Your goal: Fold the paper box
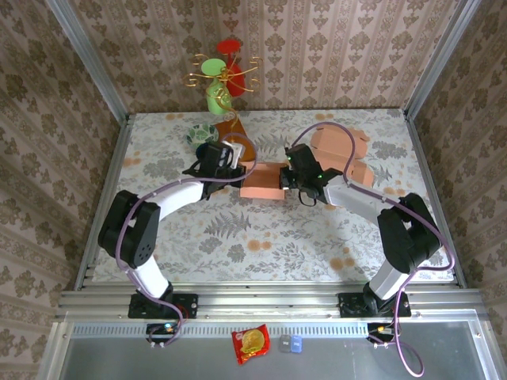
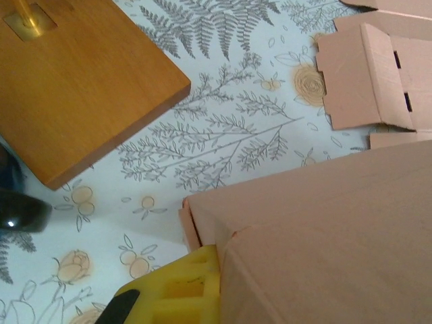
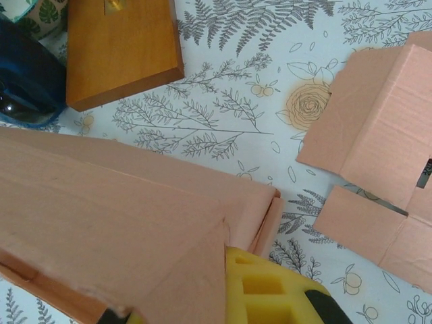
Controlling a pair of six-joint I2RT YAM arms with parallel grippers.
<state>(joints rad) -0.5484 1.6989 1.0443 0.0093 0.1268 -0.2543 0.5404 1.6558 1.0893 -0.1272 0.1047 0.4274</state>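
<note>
The table (image 1: 238,237) carries everything but the box, which the grippers hold up. The box (image 1: 264,182) is held near its middle, on the arms' side of the wooden base (image 1: 230,127) and a little to the base's right, close but apart from it.

It is a half-formed shell of thin pink cardboard, and I judge it very light, so if it were set down a push would slide it over the cloth rather than bend it. The panels look stiff across their faces but give along the scored creases. A hard squeeze could dent a wall or crush a corner, and the smooth surface offers little grip. The best hold is a pinch on a wall edge or flap near a crease, one at each end, so the box cannot turn while a flap is pushed over.

Spare flat sheets (image 1: 341,154) lie to the base's right, well apart from it.

The left gripper (image 1: 236,170) meets the box end nearer the base, and the right gripper (image 1: 290,182) meets the end farther from it. Both are closed and appear to pinch a cardboard wall. In each wrist view a yellow pad (image 2: 175,290) lies flat against a panel while the opposite finger is hidden behind it.
</note>
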